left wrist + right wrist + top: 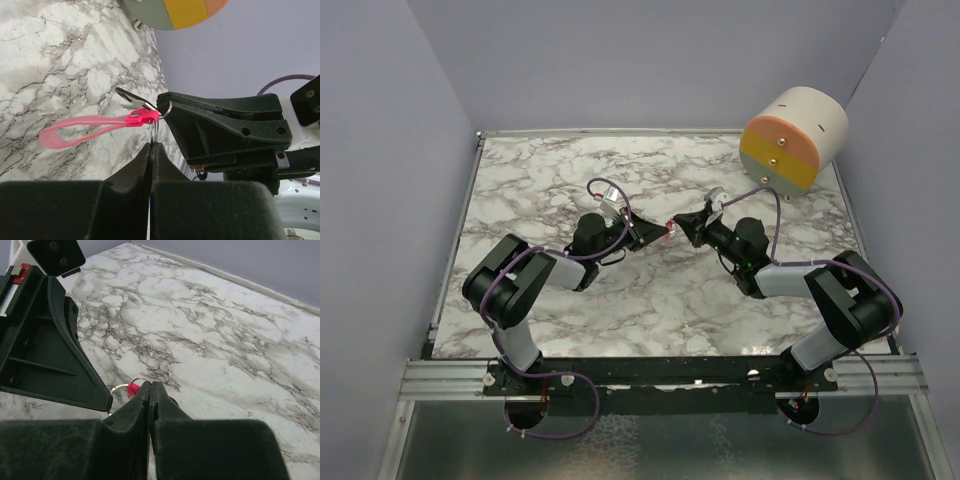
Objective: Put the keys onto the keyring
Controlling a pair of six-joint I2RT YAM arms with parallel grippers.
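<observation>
The key point(131, 100) is up off the table, a small dark-and-silver blade sticking out toward ten o'clock from the tip of my right gripper point(161, 101) in the left wrist view. Those jaws are pressed together, and I judge they are pinching the key's far end (the right wrist view hides it behind my own fingers, so I cannot confirm it there). Right against it is the keyring point(90, 128). Its thin metal ring point(168, 108) curls round that same tip, and one wire of it runs down toward six o'clock into my left gripper point(151, 149), which is closed tight on it. The pink strip trails off loose toward eight o'clock. Whether the key's hole is on the wire yet I cannot tell. To thread it well I would hold the left gripper steady as the anchor and let the right do all the travelling. The key should follow the curve of the ring in small turns rather than go straight across it, and never be pulled hard enough to drag the wire out of the left jaws. Both tips meet over the middle of the marble table point(570, 180). The pastel-faced cylinder point(795, 138) sits well apart at about one o'clock, out of the way.
</observation>
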